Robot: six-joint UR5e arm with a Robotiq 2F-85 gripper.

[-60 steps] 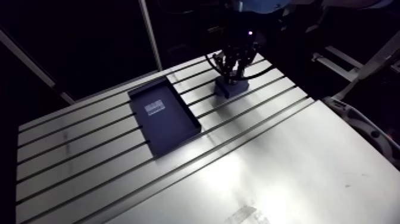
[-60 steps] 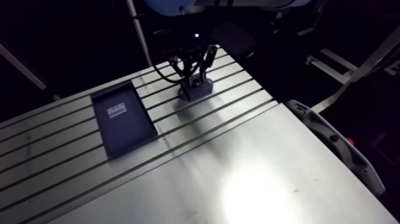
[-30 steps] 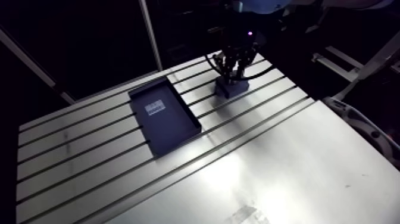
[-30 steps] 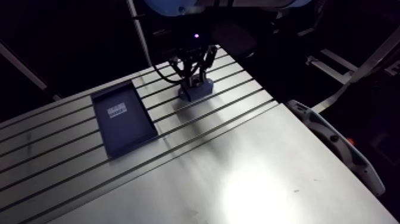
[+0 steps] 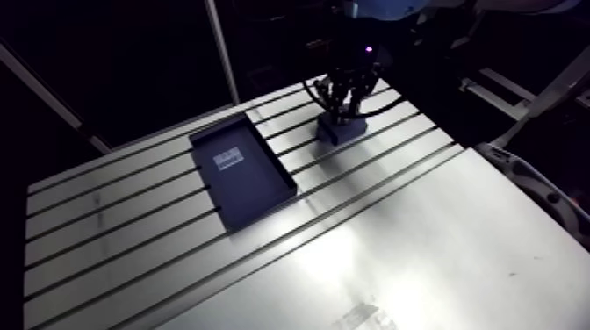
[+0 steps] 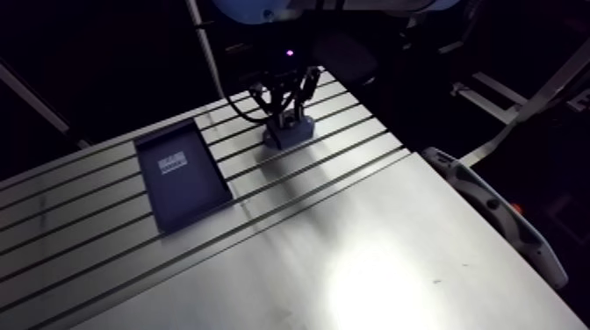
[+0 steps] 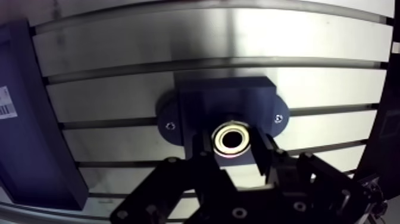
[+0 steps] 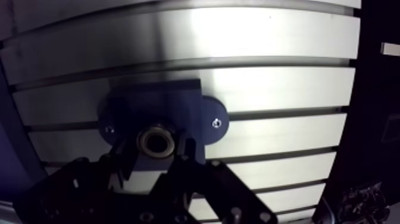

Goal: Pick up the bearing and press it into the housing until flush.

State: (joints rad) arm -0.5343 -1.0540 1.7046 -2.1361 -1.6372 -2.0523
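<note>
Nothing on the table has changed place since the earlier frames; arm, gripper and parts stand as they did.

1. Table (image 5: pixel 421 237): slotted aluminium top, with the slots running under all the parts listed below.
2. Tray (image 5: pixel 259 193): dark blue, shallow and rectangular. It lies flat across the slots, with a white label (image 5: pixel 230 158) on its floor. It is well apart from the housing, to one side of it.
3. Housing (image 7: pixel 223 98): a dark blue block on a rounded base flange, standing on the table directly under the gripper. One screw (image 7: pixel 171 126) shows on the flange on one side of the block and a second screw (image 7: pixel 277 118) on the other.
4. Gripper (image 7: pixel 233 149): it hangs low over the housing, nose down. In the wrist view its two fingers (image 7: pixel 262 156) are a ring's width apart, one close against each side of the bearing, pinching it.
5. Bearing (image 7: pixel 232 138): a small metal ring with its open centre facing the camera. It is held between the fingers at the mouth of the housing. Whether it sits flush cannot be told from these views.
</note>
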